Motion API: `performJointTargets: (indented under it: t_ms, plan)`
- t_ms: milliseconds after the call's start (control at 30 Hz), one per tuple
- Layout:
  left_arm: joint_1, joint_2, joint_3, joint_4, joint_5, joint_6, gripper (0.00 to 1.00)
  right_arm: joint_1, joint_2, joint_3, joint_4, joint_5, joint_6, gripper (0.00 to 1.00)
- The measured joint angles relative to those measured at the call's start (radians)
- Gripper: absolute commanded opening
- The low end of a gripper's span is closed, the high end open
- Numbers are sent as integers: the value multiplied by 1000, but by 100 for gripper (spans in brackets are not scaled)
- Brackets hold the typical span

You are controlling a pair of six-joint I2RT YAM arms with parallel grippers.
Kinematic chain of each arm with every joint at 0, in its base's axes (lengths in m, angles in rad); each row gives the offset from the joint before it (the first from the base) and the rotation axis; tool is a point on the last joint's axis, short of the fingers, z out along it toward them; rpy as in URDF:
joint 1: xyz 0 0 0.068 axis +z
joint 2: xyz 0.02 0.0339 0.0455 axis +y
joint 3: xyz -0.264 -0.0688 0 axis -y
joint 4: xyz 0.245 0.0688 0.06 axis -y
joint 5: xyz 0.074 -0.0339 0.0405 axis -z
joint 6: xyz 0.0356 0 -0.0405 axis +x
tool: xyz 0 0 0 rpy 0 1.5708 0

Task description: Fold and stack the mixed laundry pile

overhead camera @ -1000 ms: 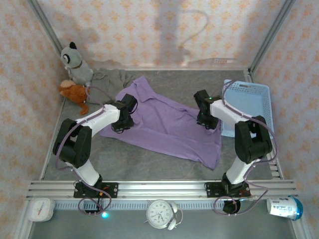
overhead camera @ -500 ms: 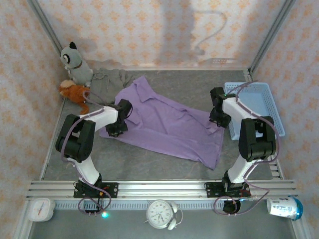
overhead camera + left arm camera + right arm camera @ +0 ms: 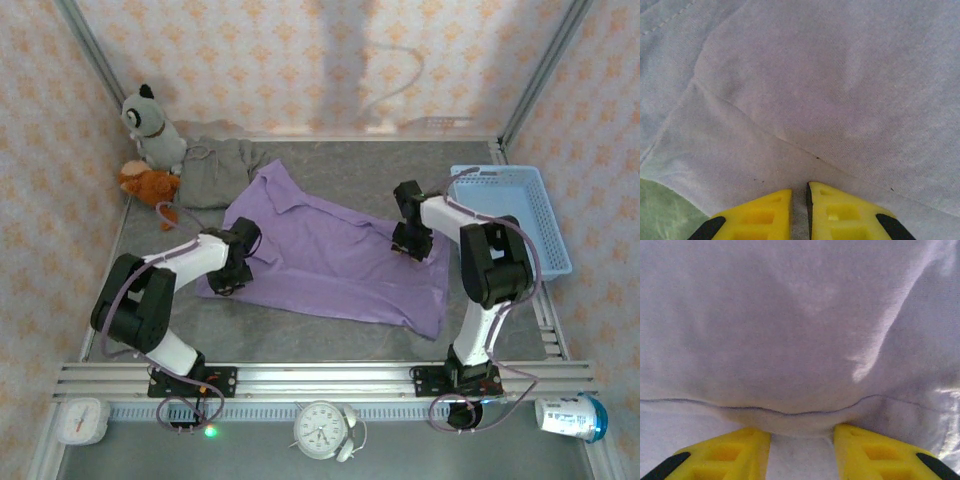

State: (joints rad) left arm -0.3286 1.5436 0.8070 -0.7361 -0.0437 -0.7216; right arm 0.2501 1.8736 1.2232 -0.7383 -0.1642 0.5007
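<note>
The large lavender garment lies spread across the middle of the table. The small taupe garment lies crumpled at the back left. My left gripper is low on the lavender garment's left edge. In the left wrist view the left gripper is shut, with a thin layer of the lavender garment pinched in the slit. My right gripper sits on the garment's upper right edge. In the right wrist view the right gripper is open, with a fold of the lavender garment bulging between its yellow fingers.
A light blue slatted basket stands at the right, close to my right arm. A grey plush toy and an orange one sit in the back left corner. A clock stands beyond the front rail.
My left gripper slid down and left along the garment's left edge. My right gripper swung toward the basket, then came back left, and its jaws narrowed a little. The taupe garment shows more.
</note>
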Motion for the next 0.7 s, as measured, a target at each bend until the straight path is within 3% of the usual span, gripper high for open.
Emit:
performJointTargets:
  t_ms: [233, 367, 533, 700]
  plan:
    - [-34, -126, -98, -13, 80, -67, 20, -20, 146, 213, -50, 16, -21, 40]
    - [-37, -163, -63, -94, 89, -64, 38, -22, 172, 267, -56, 6, -53, 45]
    - [-2, -149, 140, -142, 76, -35, 39, 4, 108, 255, -74, -19, -87, 48]
    - [7, -23, 285, -103, 89, -8, 39, 31, -61, 180, -86, -65, -86, 48]
